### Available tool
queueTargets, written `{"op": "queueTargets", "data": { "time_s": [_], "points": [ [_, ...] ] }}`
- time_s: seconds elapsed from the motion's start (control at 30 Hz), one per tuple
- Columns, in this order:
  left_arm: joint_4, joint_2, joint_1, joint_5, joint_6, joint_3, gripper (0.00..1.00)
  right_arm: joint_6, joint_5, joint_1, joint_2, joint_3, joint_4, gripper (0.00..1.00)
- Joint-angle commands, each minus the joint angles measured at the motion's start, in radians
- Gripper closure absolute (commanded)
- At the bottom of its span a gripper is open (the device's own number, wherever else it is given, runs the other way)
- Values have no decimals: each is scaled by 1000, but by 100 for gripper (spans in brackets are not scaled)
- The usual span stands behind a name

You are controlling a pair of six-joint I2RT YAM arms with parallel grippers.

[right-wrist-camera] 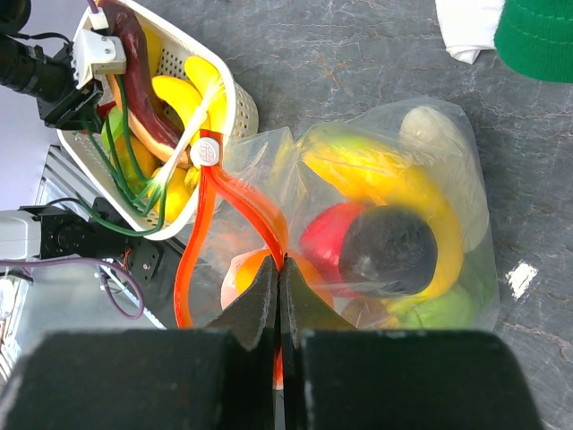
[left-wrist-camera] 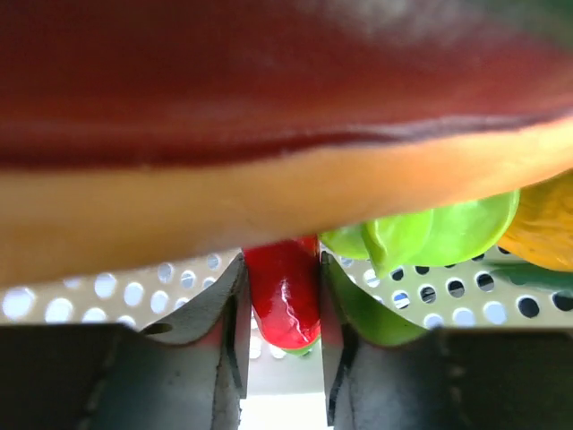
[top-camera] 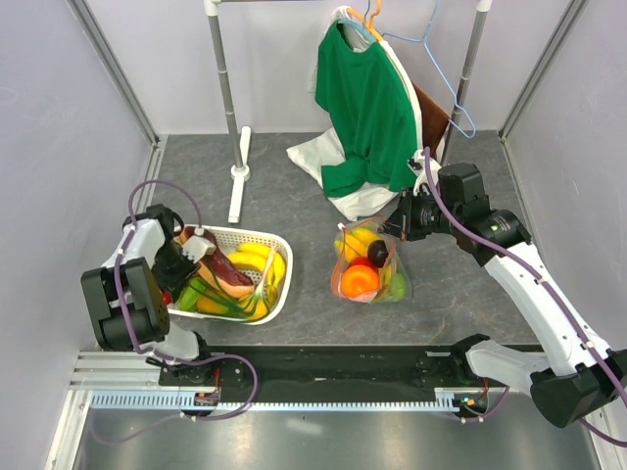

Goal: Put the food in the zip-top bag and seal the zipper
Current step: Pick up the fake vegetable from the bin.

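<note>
Fingers of the right end effector are pressed together, pinching the orange-red zipper of the clear bag. To the left of the pinch the two sides of the strip stand apart, so the mouth is open there. The bag lies on the grey desk just right of the white basket. It holds a banana, a red apple, a dark round piece, a white radish and a green lime.

The left end effector is down inside the basket. A glossy red piece fills the gap between its fingers and touches both. A long dark red-brown piece with a tan underside lies right above it, and more bananas lie in the basket beside it. A green shirt hangs on the rack at the far side of the desk.
</note>
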Motion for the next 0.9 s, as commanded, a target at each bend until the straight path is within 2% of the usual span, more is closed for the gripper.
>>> {"op": "queueTargets", "data": {
  "time_s": [0.0,0.27,0.43,0.6,0.63,0.7,0.87],
  "points": [
    [0,-13,-14,-9,-8,70,71,-12,-6,-4,-10,51,28,100],
    [-189,-119,-16,-42,-11,289,73,-9,-13,-4,-5,48,39,100],
    [-276,-145,-17,-39,-11,359,72,-5,-20,-4,-4,48,46,100],
    [-292,-154,-17,42,-25,359,74,-1,-23,-2,-10,44,51,100],
    [-292,-156,-17,100,-40,346,75,-1,-21,-2,-13,44,52,100],
    [-273,-151,-17,151,-51,316,83,-1,-23,-2,-18,44,52,100],
    [-71,-180,-11,296,-157,137,83,-1,-17,-2,-30,41,43,100]
  ]
}}
